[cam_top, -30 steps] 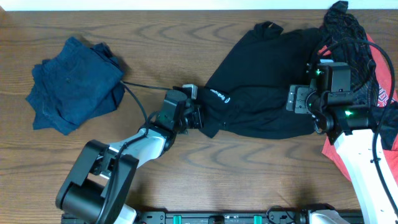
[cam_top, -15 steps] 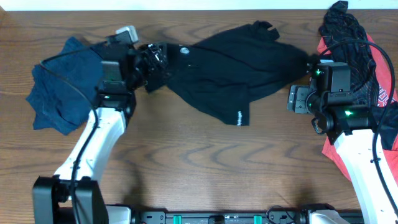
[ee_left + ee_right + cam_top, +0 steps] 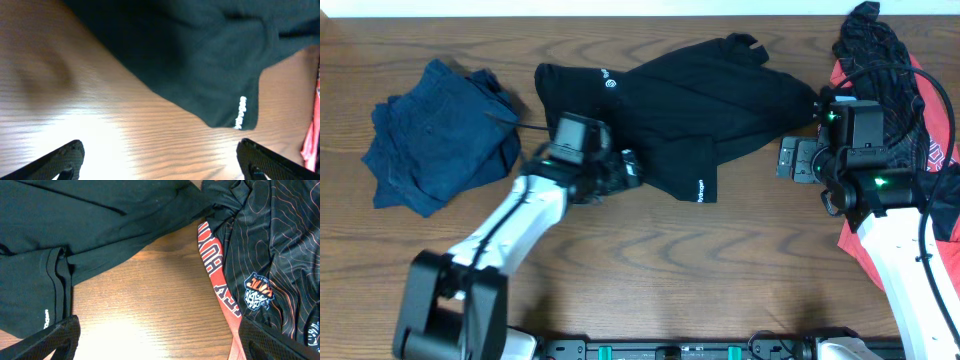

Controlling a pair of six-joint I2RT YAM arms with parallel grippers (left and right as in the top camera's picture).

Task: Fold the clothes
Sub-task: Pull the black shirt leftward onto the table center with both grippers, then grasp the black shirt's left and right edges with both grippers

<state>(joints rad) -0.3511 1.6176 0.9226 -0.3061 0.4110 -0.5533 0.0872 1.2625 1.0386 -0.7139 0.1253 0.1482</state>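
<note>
A black shirt [image 3: 690, 105] lies spread across the far middle of the table, with a small white logo near its left end and white lettering on its front hem. My left gripper [image 3: 634, 172] hovers at the shirt's front edge; its jaws stand wide open over bare wood [image 3: 160, 165], and the shirt [image 3: 200, 55] is just ahead. My right gripper [image 3: 783, 160] is by the shirt's right end, open and empty [image 3: 162, 342], between the black shirt [image 3: 75, 235] and a red-and-black jersey [image 3: 270, 255].
A folded dark blue garment [image 3: 440, 135] sits at the far left. The red-and-black jersey [image 3: 910, 90] is piled at the right edge, partly under my right arm. My left arm's own thin cable [image 3: 535, 135] loops out over the blue garment.
My left arm carried the shirt's left part up and leftward, let go, and swung back to the front hem. The shirt now lies spread wider. The right jaws opened a little more.
</note>
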